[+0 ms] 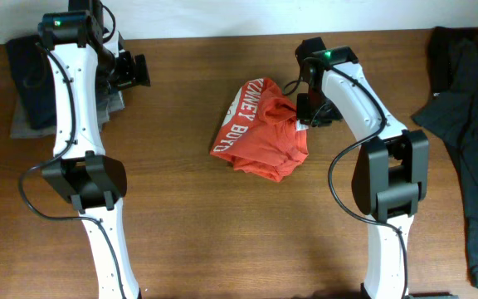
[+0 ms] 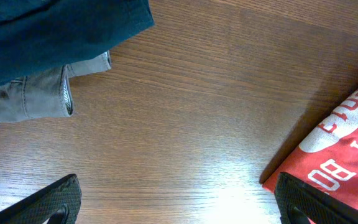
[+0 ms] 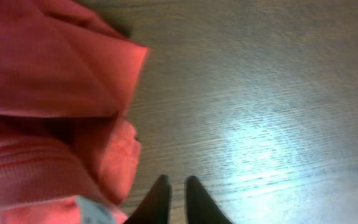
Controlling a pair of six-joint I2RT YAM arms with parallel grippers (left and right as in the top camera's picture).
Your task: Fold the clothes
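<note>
The clothes, a crumpled red-orange T-shirt (image 1: 260,133) with white lettering, lie bunched at the middle of the wooden table. My right gripper (image 1: 309,108) hovers at the shirt's right edge. In the right wrist view its fingers (image 3: 176,180) stand almost together with only a sliver of bare table between them, and the shirt (image 3: 48,93) lies just to their left, not gripped. My left gripper (image 1: 135,71) is at the back left, well away from the shirt. Its jaws (image 2: 178,180) are wide open over bare wood, with the shirt's lettered corner (image 2: 340,149) by the right finger.
A pile of dark and grey garments (image 1: 31,75) lies at the back left under the left arm; it shows as a teal piece (image 2: 55,31) and grey jeans (image 2: 23,99). A dark garment (image 1: 471,124) drapes along the right edge.
</note>
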